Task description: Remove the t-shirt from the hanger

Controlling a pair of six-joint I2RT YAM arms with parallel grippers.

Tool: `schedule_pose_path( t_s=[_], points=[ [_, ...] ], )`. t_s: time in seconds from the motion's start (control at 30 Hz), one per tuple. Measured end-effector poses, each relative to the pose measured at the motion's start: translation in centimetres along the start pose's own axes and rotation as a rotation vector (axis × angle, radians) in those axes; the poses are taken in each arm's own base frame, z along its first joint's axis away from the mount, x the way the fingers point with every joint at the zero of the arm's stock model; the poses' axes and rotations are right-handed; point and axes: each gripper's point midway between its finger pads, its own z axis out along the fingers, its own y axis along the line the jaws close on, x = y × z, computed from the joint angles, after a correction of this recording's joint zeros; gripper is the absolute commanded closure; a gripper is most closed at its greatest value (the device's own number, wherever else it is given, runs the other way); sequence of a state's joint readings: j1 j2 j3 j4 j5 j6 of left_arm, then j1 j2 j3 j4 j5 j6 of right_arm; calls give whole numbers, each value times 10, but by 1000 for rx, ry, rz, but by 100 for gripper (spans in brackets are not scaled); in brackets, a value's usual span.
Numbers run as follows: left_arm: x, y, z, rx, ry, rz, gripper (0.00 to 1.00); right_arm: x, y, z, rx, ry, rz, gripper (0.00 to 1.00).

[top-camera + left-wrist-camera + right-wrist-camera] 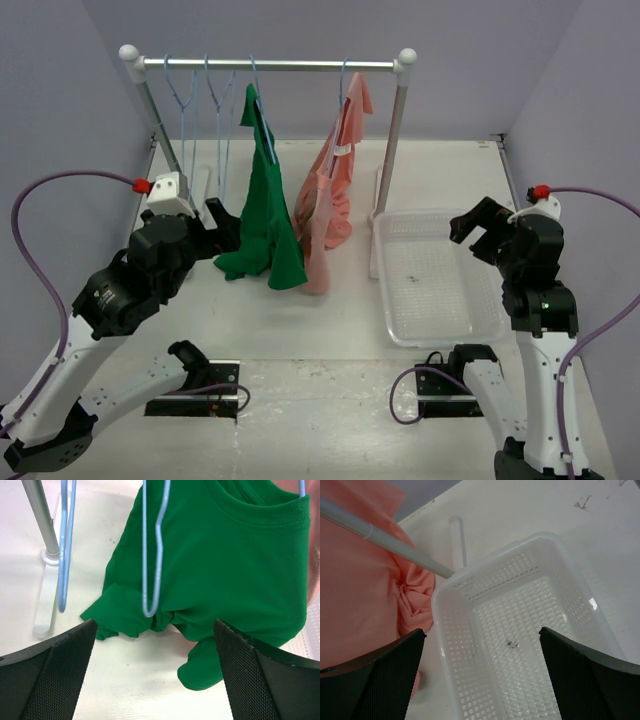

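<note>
The salmon-pink t-shirt (332, 190) hangs from a thin light-blue hanger (344, 80) hooked near the right end of the rail; its lower part droops to the table. In the right wrist view the t-shirt (355, 585) fills the left side, behind the rail's post. My left gripper (220, 222) stands open left of the dark green t-shirt (262, 215), with nothing between its fingers (55, 675). My right gripper (478, 232) hangs open over the white basket, well right of the pink t-shirt, with nothing between its fingers.
The grey rail (270, 65) on two posts spans the back. Two bare blue hangers (185, 95) hang at its left; one (152, 555) dangles in front of the green t-shirt (230, 565). A white plastic mesh basket (385, 290) sits right of the right post (395, 542).
</note>
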State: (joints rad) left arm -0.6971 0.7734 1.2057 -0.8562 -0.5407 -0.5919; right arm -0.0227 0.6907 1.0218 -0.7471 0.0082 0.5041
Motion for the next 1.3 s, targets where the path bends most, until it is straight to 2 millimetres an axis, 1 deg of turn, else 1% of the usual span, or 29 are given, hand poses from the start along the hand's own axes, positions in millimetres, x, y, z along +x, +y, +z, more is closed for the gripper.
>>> schedule_pose_path(
  t_s=[0.1,0.17,0.33,0.47,0.57,0.63,0.67,0.73,0.8,0.83,0.9,1.0,1.1,1.17,1.3],
  points=[
    [-1,0,0,-2,-2,-1,0,0,1,-1,-5,-3,-3,1],
    [-1,0,0,-2,-3,-1,0,-2,5,-4,-31,-13,-10,1],
    [-8,-4,-1,6,-5,-4,0,-4,29,-14,-178,-42,-33,1],
    [-23,-18,-3,34,-2,1,0,-8,49,-15,-281,-30,-46,1],
    [-45,-41,-4,97,-2,15,0,-9,59,-10,-320,-11,-59,1],
    [-63,-62,-5,159,-11,29,0,-9,59,-8,-318,-6,-61,1],
    [-69,-72,-3,186,-3,45,0,-9,59,-7,-318,-6,-61,1],
    [-88,-102,-3,281,-10,65,0,-10,59,-8,-318,-11,-64,1],
    [-103,-128,1,358,-23,83,0,-11,59,-8,-319,-16,-67,1],
    [-107,-141,5,396,-22,95,0,-12,59,-8,-320,-20,-69,1],
    [-109,-159,14,448,-17,118,0,-12,59,-6,-317,-20,-69,1],
    [-105,-182,32,493,3,155,0,-11,59,-5,-314,-16,-73,1],
    [-102,-200,61,491,6,196,0,-12,58,-5,-312,-18,-75,1],
    [-101,-209,86,468,-6,225,0,-12,58,-5,-311,-23,-76,1],
    [-89,-223,119,459,-3,273,2,-11,56,-5,-307,-28,-78,1]
  ],
)
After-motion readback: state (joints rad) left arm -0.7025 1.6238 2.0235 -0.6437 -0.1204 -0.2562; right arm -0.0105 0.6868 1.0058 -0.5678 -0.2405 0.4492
